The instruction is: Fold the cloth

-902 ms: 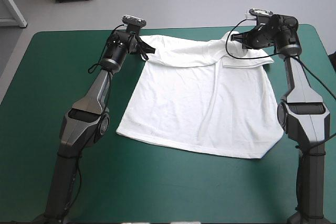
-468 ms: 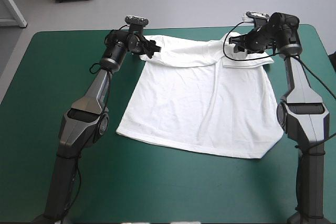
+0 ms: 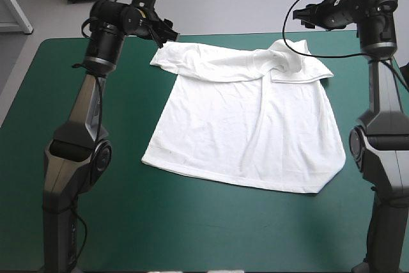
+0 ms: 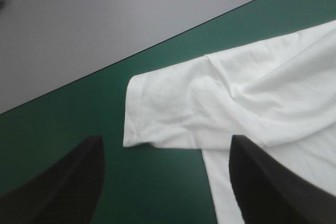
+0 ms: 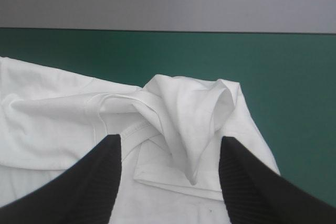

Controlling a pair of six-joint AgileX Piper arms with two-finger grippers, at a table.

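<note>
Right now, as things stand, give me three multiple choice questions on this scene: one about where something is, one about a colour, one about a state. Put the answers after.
1. Where does the T-shirt lie?
A) hanging from a gripper
B) spread on the table
C) on the floor

2. What colour is the table's cover?
A) brown
B) white
C) teal-green

3. How do the left gripper and the right gripper stand?
A) both open, holding nothing
B) both shut on the T-shirt
C) one open, one shut

Answers:
1 B: the high view shows it flat on the cover, its far part folded over.
2 C: teal-green shows all round the T-shirt.
3 A: each wrist view shows its gripper spread wide, with the T-shirt lying loose below.
</note>
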